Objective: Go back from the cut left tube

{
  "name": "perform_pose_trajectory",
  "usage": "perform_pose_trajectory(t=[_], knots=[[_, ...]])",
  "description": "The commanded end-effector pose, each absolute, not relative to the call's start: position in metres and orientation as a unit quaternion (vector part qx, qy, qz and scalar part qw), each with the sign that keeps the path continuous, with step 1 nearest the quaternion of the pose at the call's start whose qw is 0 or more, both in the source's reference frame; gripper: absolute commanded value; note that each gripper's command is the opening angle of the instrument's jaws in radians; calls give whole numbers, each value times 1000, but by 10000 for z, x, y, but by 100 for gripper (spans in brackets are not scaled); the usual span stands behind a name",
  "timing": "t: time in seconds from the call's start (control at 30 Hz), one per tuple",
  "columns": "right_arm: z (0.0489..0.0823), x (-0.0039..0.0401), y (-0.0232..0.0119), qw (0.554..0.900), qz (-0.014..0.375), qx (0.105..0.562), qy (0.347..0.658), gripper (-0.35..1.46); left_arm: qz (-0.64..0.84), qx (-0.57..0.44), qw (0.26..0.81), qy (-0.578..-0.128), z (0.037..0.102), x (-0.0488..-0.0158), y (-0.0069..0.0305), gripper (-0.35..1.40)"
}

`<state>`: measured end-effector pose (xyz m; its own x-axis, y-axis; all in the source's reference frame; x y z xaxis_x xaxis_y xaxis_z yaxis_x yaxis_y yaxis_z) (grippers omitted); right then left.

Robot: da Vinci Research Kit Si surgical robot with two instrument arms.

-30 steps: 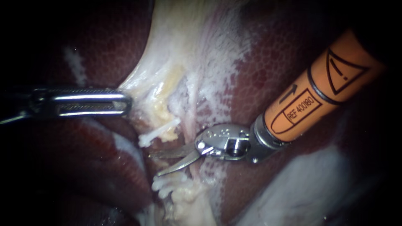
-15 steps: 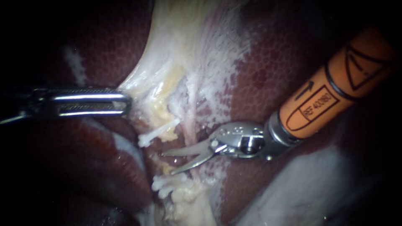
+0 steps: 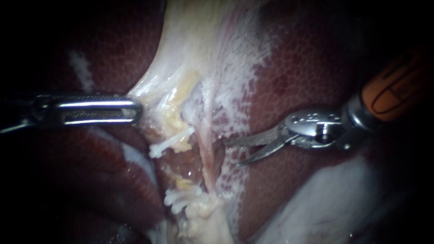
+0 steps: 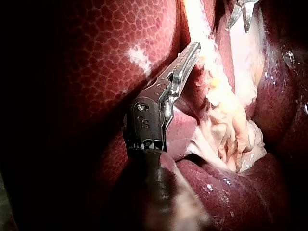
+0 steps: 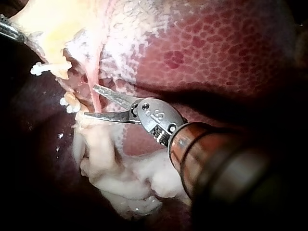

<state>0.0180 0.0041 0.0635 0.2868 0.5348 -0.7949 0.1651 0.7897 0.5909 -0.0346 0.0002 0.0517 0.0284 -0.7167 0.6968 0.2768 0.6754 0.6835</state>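
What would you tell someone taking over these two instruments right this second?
Left instrument: jaws shut on the pale tissue, holding it taut.
Right instrument: blades open, empty, just clear of the pink uncut tube.
Left tube: cut through, with a clip on its upper stump and lower clips on the other stump.
Left to do: perhaps draw the right instrument a little farther off.

The dark red liver (image 3: 312, 68) is the bed under it all. Pale tissue (image 3: 194, 63) lies on it and runs down its middle. White clips (image 3: 169, 143) sit on that tissue in 2 spots, apart, with a thin pink tube (image 3: 208, 156) just beside them.
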Motion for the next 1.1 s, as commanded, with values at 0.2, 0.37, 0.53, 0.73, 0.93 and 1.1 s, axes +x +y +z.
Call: perform_pose_trajectory(t=[0.2,0.37,0.53,0.73,0.93,1.1], knots=[[621,161,50,755,123,270,585,103,-358,184,694,-597,518,-347,2,-35],[612,154,52,761,121,254,585,111,-358,184,695,-595,518,-347,2,-35],[607,153,48,762,120,252,585,111,-358,184,695,-595,518,-347,2,-35],[601,152,44,764,110,241,588,113,-358,184,695,-595,518,-347,2,-35],[596,151,42,773,104,215,587,116,-358,184,695,-595,519,-347,3,-35],[596,149,42,780,103,197,585,118,-359,184,695,-595,520,-349,4,-35]])
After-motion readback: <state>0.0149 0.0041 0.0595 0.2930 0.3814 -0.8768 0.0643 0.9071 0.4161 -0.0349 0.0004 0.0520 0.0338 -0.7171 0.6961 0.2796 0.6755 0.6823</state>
